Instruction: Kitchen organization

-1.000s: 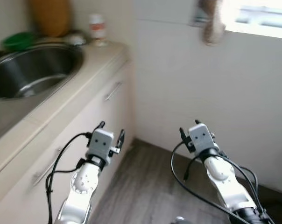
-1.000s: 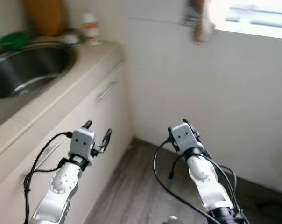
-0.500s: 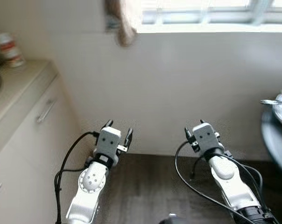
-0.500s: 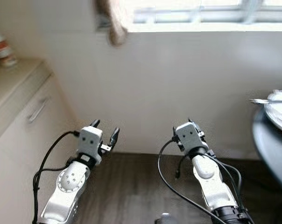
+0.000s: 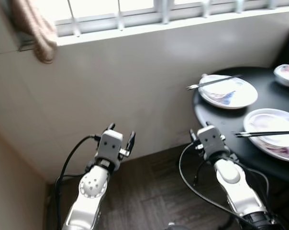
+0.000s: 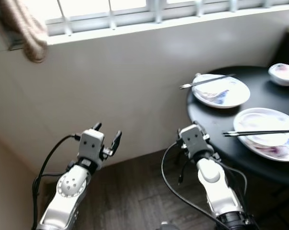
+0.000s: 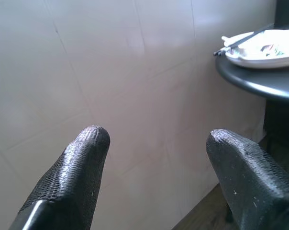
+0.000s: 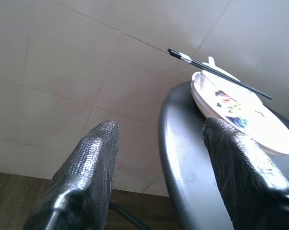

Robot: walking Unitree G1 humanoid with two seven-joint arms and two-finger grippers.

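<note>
A round black table stands at the right against the tiled wall. On it lie a far white plate with chopsticks across its rim, a nearer white plate printed with a pink floral pattern and crossed by dark chopsticks, and a small bowl at the back. My left gripper is held up before the wall, open and empty. My right gripper hovers by the table's near edge, open too. The right wrist view shows the table edge and a plate past my fingers.
A barred window runs along the top of the white tiled wall, and a beige cloth hangs at its left end. Dark wood floor lies below. A beige cabinet side is at the lower left.
The view has swung right: the sink and counter have slid out on the left and the black table with plates has come in on the right. Both arms keep their raised pose.
</note>
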